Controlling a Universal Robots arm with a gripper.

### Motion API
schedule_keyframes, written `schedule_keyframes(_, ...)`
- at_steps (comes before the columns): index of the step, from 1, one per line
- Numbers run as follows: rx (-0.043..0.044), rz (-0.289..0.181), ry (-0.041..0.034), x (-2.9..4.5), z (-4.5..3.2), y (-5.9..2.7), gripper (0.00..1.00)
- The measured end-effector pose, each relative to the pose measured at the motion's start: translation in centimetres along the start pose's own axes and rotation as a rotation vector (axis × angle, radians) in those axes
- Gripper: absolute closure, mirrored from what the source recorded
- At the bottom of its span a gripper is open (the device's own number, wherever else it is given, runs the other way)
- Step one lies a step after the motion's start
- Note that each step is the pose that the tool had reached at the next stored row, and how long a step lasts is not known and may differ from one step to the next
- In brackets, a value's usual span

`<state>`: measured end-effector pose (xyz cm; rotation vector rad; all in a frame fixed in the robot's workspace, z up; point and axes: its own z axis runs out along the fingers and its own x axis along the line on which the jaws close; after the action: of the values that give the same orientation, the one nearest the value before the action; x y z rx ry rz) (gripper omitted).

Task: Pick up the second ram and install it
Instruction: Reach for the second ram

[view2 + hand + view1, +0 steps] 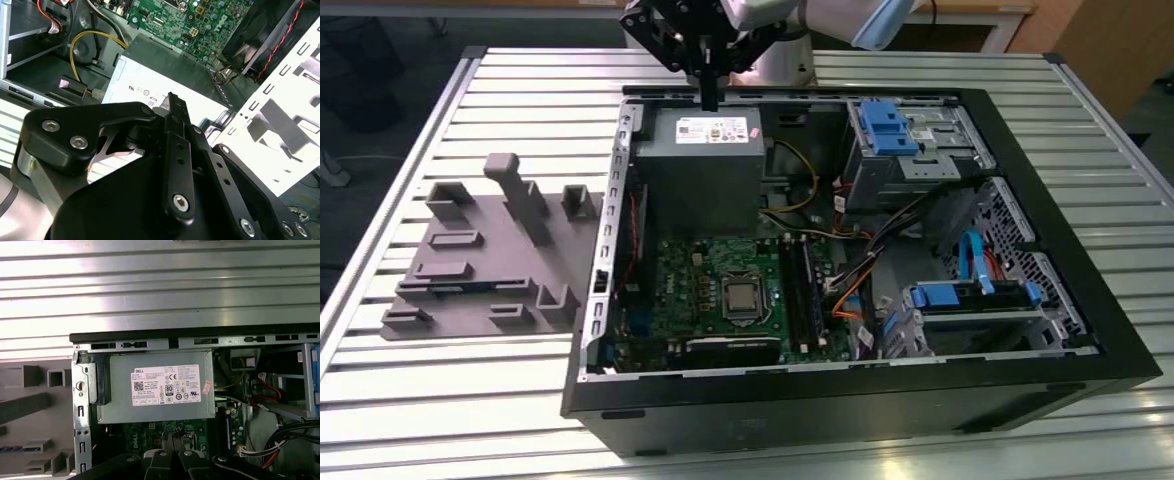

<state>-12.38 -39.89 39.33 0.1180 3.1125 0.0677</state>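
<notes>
My gripper (pixel 708 100) hangs over the rear edge of the open computer case (pixel 1014 390), just above the gray power supply (pixel 700 165). Its black fingers (pixel 172 102) are pressed together with nothing visible between them. They also show above the motherboard in the first wrist view (pixel 175 442). A thin dark strip that looks like the second ram (pixel 460 288) lies in a slot of the gray holder (pixel 414 320), on the exterior view's left, far from the gripper. The first wrist view shows the second ram (pixel 20 447) with bluish marks. Long black slots (pixel 798 290) run along the green motherboard (pixel 687 290).
The case sits on a slatted metal table (pixel 520 80). Inside are blue drive brackets (pixel 887 125), a second blue drive bay (pixel 967 295), cables (pixel 854 270) and the processor socket (pixel 743 297). A tall gray post (pixel 520 195) stands on the holder.
</notes>
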Motion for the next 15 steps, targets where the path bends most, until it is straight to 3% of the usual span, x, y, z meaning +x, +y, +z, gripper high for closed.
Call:
schedule_keyframes(6, 0.0000, 0.000, 0.0000, 0.06, 0.00, 0.00, 0.89)
schedule_keyframes(8, 0.0001, 0.000, 0.0000, 0.70, 0.02, -0.05, 0.89)
schedule_keyframes(15, 0.0000, 0.000, 0.0000, 0.85, 0.02, -0.07, 0.89)
